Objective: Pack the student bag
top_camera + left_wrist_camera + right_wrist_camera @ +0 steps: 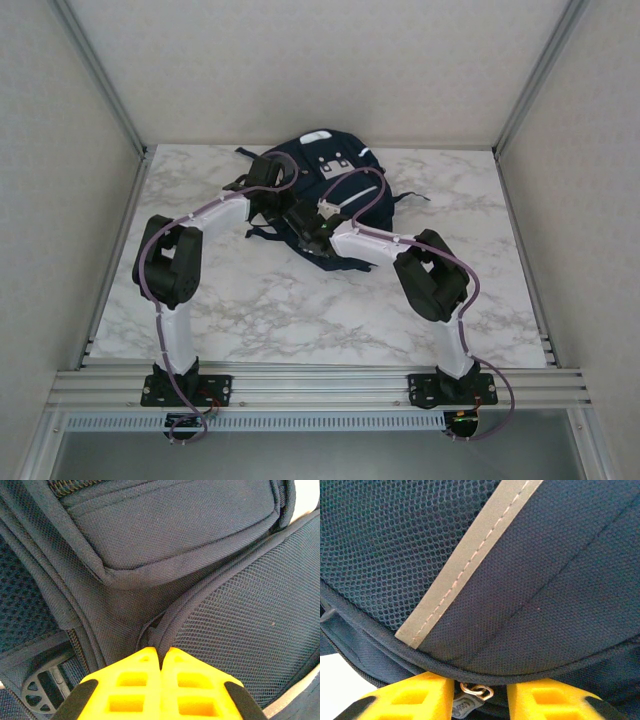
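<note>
Both pairs of fingers (135,685) sit against the student bag (300,155) edge.

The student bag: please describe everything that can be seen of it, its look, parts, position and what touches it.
The student bag is a dark navy woven-fabric backpack lying flat at the far middle of the marble table, with black straps spread beside it. It has mesh panels, piped seams, a grey reflective strip, pale patches and a pocket. The left gripper, shut, rests at a piped seam; the right gripper stands open on either side of a small metal zip ring.
</note>
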### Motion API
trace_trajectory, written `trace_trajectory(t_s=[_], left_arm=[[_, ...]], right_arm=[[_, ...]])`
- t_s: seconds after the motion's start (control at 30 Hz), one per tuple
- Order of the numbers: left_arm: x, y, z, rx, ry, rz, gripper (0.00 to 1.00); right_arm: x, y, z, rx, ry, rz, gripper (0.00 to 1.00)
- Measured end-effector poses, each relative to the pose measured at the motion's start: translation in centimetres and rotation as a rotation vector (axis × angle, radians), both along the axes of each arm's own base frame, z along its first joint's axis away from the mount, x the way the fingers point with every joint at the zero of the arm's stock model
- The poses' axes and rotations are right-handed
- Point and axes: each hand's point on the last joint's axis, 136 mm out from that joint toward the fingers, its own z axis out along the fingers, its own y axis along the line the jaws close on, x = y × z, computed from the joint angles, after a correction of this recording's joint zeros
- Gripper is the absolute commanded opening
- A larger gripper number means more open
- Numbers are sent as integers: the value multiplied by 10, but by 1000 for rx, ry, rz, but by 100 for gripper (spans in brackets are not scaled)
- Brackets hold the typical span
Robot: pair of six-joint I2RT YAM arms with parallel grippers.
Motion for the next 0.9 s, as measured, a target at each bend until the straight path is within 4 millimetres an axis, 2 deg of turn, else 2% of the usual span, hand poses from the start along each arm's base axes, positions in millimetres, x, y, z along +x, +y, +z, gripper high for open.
trace_trajectory(t_s=[0.23, 0.3, 0.37, 0.47, 0.53, 0.7, 0.9], left_arm=[[0, -2, -1, -11, 3, -3, 0], [0, -3, -2, -14, 6, -3, 0], [0, -3, -2, -16, 8, 0, 0], [0, -3, -1, -19, 10, 2, 0], [0, -3, -1, -22, 11, 6, 0], [0, -3, -1, -29, 13, 11, 0], [1, -4, 0, -35, 10, 9, 0]], right_arm=[[0, -5, 1, -19, -4, -14, 27], [0, -5, 1, -18, -4, -15, 30], [0, -5, 1, -14, 2, -13, 42], [3, -3, -1, 9, 21, -25, 48], [5, -1, -3, 12, 37, -37, 47], [8, -3, -8, -24, 59, -82, 35], [9, -6, -9, -32, 57, -105, 28]])
